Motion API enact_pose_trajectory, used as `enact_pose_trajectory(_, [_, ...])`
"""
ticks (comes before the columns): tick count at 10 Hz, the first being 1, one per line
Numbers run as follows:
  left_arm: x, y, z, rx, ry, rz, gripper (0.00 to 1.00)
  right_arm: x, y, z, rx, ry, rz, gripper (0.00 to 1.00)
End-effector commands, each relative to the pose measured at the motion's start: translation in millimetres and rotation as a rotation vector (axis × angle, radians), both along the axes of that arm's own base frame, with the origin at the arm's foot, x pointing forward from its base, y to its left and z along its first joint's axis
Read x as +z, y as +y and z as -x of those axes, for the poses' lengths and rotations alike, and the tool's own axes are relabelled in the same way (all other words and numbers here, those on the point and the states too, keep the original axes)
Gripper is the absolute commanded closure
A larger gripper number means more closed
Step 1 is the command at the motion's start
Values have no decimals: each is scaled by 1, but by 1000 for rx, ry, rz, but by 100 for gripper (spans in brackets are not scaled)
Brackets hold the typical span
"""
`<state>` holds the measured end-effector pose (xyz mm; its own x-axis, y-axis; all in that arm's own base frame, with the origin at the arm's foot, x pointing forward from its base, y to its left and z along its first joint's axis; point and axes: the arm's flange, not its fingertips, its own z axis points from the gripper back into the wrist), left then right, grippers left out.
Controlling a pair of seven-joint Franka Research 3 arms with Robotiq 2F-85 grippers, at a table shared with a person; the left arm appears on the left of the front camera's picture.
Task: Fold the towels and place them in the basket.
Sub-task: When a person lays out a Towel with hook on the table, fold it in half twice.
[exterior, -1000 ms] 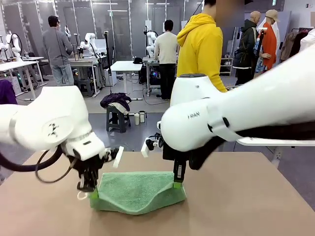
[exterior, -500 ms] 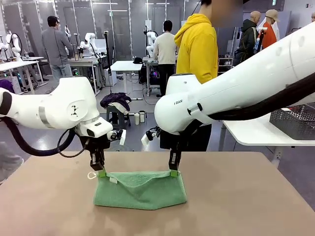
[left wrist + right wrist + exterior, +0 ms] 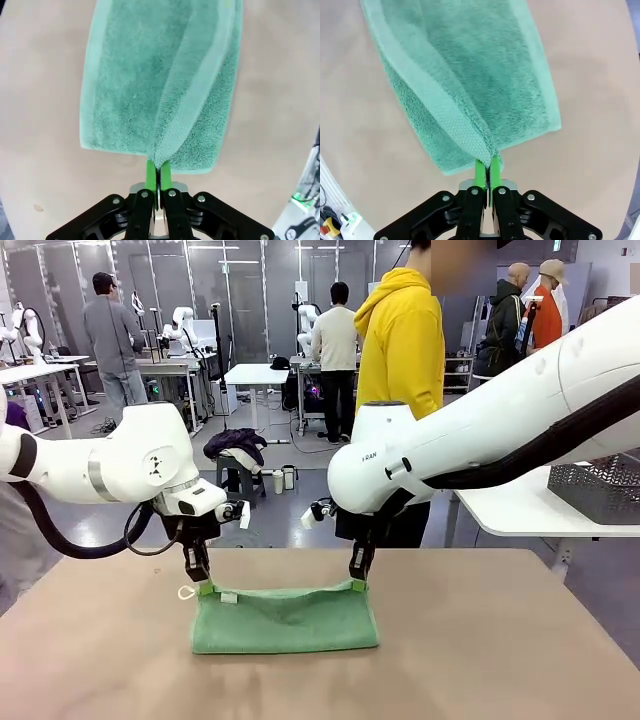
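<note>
A mint green towel (image 3: 285, 618) lies folded on the brown table, its far edge held up at both corners. My left gripper (image 3: 204, 589) is shut on the towel's far left corner, where a small white loop (image 3: 185, 593) sticks out. My right gripper (image 3: 357, 585) is shut on the far right corner. In the left wrist view the green pads (image 3: 151, 171) pinch the towel (image 3: 160, 80) edge; the right wrist view shows the pads (image 3: 480, 172) clamped on the towel (image 3: 470, 75) hem. A dark grey mesh basket (image 3: 600, 487) stands on a white side table at the right. The grey-blue towel is out of view.
A person in a yellow hoodie (image 3: 405, 340) stands at the table's far side. The brown table (image 3: 500, 640) has bare room left, right and in front of the towel. The white side table (image 3: 510, 510) stands beyond the right edge.
Both grippers carried the towel's held edge away from me, toward the far side, then lowered it; the edge sagged before and is now still held up off the table.
</note>
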<state>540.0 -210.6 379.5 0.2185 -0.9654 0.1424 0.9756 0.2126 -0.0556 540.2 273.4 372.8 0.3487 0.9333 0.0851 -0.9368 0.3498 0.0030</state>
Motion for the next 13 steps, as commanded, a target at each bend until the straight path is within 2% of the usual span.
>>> enact_pose_trajectory(1, [-5, 1, -10, 10, 21, 20, 96, -6, 0, -15, -8, 3, -18, 96])
enact_pose_trajectory(4, [-11, 4, -16, -18, 51, 50, 96, -9, -1, -22, -2, 33, -24, 96])
enact_pose_trajectory(5, [-13, 8, -8, 17, 21, 0, 96, -12, -4, -17, -18, 10, -12, 96])
enact_pose_trajectory(10, [-15, 7, -9, 9, 28, 5, 96, -13, -2, -19, -15, 16, -16, 96])
enact_pose_trajectory(12, [-13, -6, -28, -89, 114, 37, 96, -14, 3, -40, -36, 94, -12, 96])
enact_pose_trajectory(13, [-13, -8, -35, -88, 123, 45, 96, -13, 2, -47, -29, 129, -28, 96])
